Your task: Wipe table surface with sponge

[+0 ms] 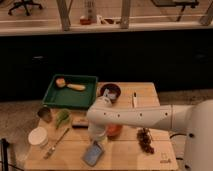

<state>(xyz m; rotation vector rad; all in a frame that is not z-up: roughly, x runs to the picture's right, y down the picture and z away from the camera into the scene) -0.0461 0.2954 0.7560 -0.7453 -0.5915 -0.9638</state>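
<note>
One half-hidden end effector (96,140) by sponge (93,154)

Gripper (96,141) holding flat blue-grey matt sponge (93,153); beneath, light tan plank table surface (124,156), matt wood; white arm shell (135,117) smooth, plastic-looking.

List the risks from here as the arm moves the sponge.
1. The sponge lies near the front edge of the table surface. The gripper, already holding it, might push it off.
2. Wiping sideways could knock the utensil or white container on one side, or the grapes on the other.
</note>
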